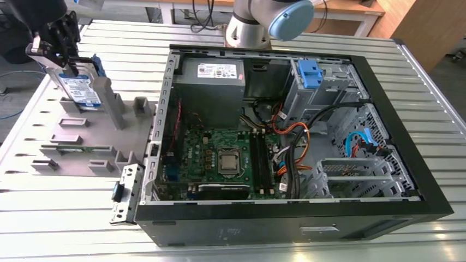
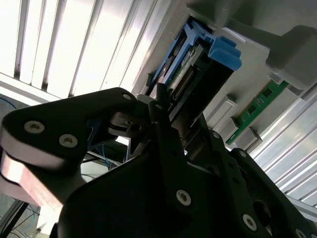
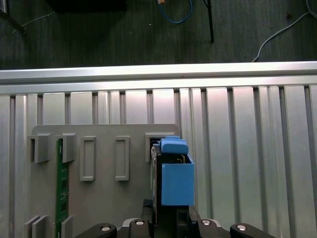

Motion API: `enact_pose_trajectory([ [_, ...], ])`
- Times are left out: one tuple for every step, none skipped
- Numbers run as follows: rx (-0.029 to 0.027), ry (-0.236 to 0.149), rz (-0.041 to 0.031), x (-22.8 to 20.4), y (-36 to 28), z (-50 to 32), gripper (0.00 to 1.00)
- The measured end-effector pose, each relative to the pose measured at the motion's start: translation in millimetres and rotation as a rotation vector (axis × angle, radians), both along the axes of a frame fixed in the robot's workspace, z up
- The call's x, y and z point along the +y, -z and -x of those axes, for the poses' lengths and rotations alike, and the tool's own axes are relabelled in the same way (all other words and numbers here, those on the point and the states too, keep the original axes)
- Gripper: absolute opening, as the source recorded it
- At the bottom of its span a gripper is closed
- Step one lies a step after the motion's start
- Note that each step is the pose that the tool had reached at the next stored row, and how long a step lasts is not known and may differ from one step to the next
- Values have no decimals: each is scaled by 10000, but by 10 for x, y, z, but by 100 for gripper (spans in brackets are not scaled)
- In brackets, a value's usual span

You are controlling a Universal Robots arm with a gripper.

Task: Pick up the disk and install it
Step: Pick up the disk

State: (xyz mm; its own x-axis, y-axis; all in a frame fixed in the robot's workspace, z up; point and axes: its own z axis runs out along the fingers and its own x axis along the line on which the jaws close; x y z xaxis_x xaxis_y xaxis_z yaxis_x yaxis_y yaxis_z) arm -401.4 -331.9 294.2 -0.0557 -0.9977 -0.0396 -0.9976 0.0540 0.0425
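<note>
— Which step is reached?
— Pick-up: the disk (image 1: 82, 91) is clasped by the gripper (image 1: 72, 69), upright in a slot of the grey holder (image 1: 87, 134).
— What is called for?
— Probably a straight lift, kept clear of the slot walls.

Rack (image 1: 95, 136) with disk (image 1: 78, 90) beside computer case (image 1: 429, 180)

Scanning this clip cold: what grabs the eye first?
The open computer case, its motherboard exposed, dominates the middle of the exterior view. At that view's left, the disk stands upright on a grey fixture, with the gripper at its upper end.
</note>
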Motion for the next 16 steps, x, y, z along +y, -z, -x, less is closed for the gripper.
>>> enact_pose_trajectory([
  [0,0,0,0,0,0,35],
  [0,0,0,0,-1,0,35],
  [0,0,0,0,-1,0,35],
  [1,0,0,0,-1,0,35],
  [1,0,0,0,-1,0,35],
  [1,0,0,0,-2,0,35],
  [2,0,0,0,-2,0,35],
  [3,-2,1,-1,-2,1,35],
  [3,-19,2,-5,-2,1,35],
  [3,-60,2,-10,-1,1,35],
  [2,-127,1,-16,1,2,35],
  [1,-204,1,-19,2,2,35],
  [0,-280,1,-23,3,2,35],
  [1,-344,1,-28,3,3,35],
  [1,-357,3,-30,4,4,35],
  [1,-358,3,-32,4,3,35],
])
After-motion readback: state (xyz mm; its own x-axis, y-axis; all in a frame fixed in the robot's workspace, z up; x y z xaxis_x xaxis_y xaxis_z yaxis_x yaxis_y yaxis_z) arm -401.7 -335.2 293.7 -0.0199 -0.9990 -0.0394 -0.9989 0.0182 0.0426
